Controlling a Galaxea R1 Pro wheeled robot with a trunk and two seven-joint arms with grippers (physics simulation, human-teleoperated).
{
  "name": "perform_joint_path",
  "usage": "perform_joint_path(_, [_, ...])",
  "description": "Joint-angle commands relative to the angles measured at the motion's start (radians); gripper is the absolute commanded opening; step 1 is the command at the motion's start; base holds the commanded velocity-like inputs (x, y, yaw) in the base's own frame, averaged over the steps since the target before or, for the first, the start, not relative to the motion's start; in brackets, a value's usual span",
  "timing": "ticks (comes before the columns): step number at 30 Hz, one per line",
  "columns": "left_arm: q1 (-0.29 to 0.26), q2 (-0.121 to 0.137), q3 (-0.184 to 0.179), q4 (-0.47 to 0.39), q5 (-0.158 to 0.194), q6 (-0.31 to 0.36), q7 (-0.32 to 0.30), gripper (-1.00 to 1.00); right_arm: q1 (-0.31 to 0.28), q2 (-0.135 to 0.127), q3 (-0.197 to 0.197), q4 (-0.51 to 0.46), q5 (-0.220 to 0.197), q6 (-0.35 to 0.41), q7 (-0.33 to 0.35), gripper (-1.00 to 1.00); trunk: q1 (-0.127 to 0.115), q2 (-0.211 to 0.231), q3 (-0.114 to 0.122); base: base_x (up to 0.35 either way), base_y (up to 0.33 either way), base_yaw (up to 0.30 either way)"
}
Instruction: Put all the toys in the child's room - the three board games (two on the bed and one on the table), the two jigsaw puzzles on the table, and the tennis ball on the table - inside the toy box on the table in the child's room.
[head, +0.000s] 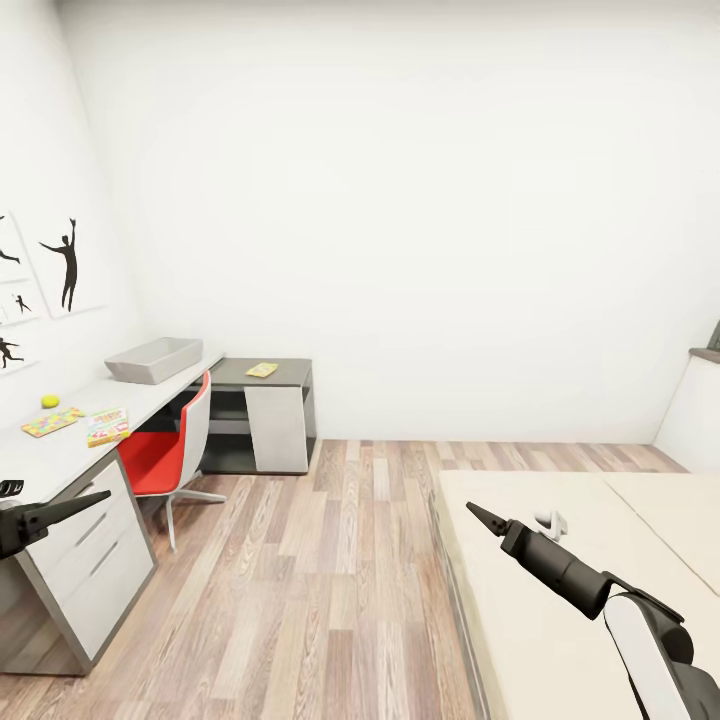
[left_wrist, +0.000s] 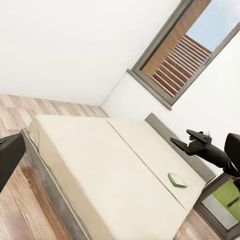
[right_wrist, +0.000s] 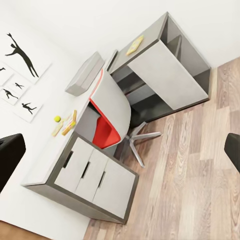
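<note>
Along the left wall runs the pale table (head: 60, 455). On it stand the grey toy box (head: 155, 360), the tennis ball (head: 50, 401), a jigsaw puzzle (head: 52, 422) and a colourful board game (head: 108, 427). Across the room the same toy box (right_wrist: 85, 73) and ball (right_wrist: 57, 119) appear in the right wrist view. Another board game (left_wrist: 177, 179), green and white, lies near the far end of the beige bed (left_wrist: 100, 165). My left gripper (head: 100, 496) hangs open and empty beside the table's drawers. My right gripper (head: 475, 512) is open and empty over the bed, by its far left corner.
A red and white swivel chair (head: 165, 450) is tucked at the table. Beyond it a lower dark-topped cabinet (head: 285, 385) carries a yellowish flat sheet (head: 262, 370). Wood-plank floor (head: 320, 580) lies between table and bed. A dark-framed window (left_wrist: 190, 50) is behind the bed.
</note>
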Motion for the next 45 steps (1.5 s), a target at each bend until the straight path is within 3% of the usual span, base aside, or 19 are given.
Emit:
perform_joint_path(1, [0.000, 0.000, 0.000, 0.000, -0.001, 0.011, -0.004, 1.00, 0.000, 0.000, -0.002, 0.000, -0.003, 0.007, 0.002, 1.00, 0.000, -0.001, 0.000, 0.000, 0.000, 0.000])
perform_joint_path(20, [0.000, 0.000, 0.000, 0.001, -0.001, 0.011, -0.004, 1.00, 0.000, 0.000, -0.001, 0.000, -0.003, 0.008, 0.001, 1.00, 0.000, -0.001, 0.000, 0.000, -0.024, 0.000])
perform_joint_path(45, [0.000, 0.000, -0.001, 0.000, -0.001, 0.011, -0.004, 1.00, 0.000, 0.000, -0.002, 0.001, -0.003, 0.008, 0.001, 1.00, 0.000, -0.001, 0.000, 0.000, -0.276, 0.000])
